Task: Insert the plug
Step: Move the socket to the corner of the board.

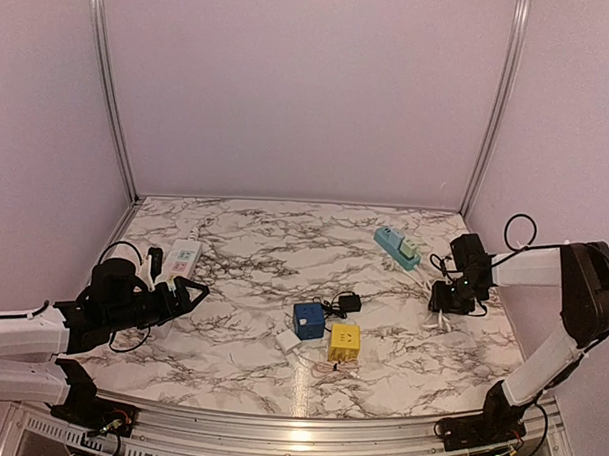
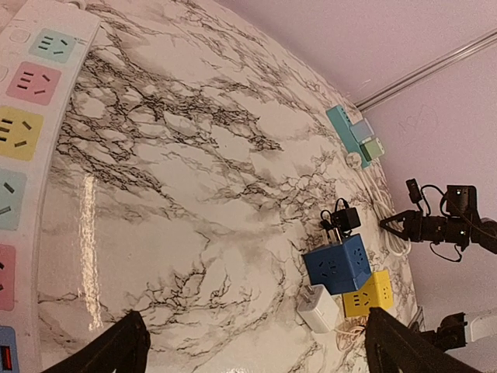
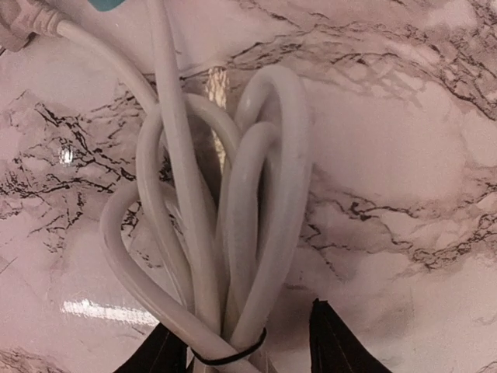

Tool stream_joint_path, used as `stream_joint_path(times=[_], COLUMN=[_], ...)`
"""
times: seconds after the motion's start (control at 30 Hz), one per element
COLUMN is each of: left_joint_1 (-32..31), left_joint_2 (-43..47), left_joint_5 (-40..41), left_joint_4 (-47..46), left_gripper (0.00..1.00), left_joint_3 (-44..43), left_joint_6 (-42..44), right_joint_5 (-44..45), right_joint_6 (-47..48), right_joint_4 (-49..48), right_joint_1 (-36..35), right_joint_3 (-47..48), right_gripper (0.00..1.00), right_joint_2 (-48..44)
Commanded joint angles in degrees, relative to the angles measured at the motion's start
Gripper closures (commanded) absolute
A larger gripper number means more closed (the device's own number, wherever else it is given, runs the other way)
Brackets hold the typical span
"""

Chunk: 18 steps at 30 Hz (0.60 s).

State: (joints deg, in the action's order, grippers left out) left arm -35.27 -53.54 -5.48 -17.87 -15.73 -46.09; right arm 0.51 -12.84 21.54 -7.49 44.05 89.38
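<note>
The right gripper (image 3: 242, 320) hangs over a tied bundle of white cable (image 3: 256, 194) near the right edge of the marble table (image 1: 230, 365), its jaws partway apart on either side of the coil, not clamping it. The cable's plug (image 3: 19, 23) lies just beside the teal power strip (image 1: 396, 246). By the left edge, the left gripper (image 1: 195, 291) gapes wide beside a white power strip (image 1: 183, 259).

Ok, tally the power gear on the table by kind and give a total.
Power strips: 2 (white power strip, teal power strip)
Socket cubes: 2 (blue cube, yellow cube)
Small adapters: 2 (white adapter, black adapter)
Cable bundles: 1 (white cable bundle)
Total: 7
</note>
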Motion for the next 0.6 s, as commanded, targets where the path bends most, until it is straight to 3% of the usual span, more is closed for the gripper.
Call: stream_joint_path(times=[0.0,0.23,0.27,0.3,0.57], left_joint_1=[-0.15,-0.15,-0.15,-0.15,-0.24], left_joint_2=[-0.02,0.30,0.20,0.06,-0.55], left_joint_5=[-0.69,-0.24,-0.24,-0.31,-0.76], left_joint_4=[-2.08,-1.59,-1.68,-1.91,-3.39], left_gripper=[0.01,0.01,0.01,0.01,0.01], left_joint_3=[-0.78,-0.97,-1.05,-1.02,-0.54], left_joint_6=[0.45,0.56,0.51,0.37,-0.98], right_joint_5=[-2.62,-2.11,-1.89,-1.88,-4.88], right_joint_6=[-0.67,2.32,2.49,2.66,6.23], right_joint_4=[2.04,5.87,5.91,5.70,-0.45], right_joint_1=[0.28,0.06,0.10,0.12,-0.34], right_joint_3=[-0.05,5.03,5.93,6.73,15.24], right_gripper=[0.50,0.29,0.11,0.03,0.02], right_joint_2=[-2.16,-7.95,-8.44,-8.88,-0.80])
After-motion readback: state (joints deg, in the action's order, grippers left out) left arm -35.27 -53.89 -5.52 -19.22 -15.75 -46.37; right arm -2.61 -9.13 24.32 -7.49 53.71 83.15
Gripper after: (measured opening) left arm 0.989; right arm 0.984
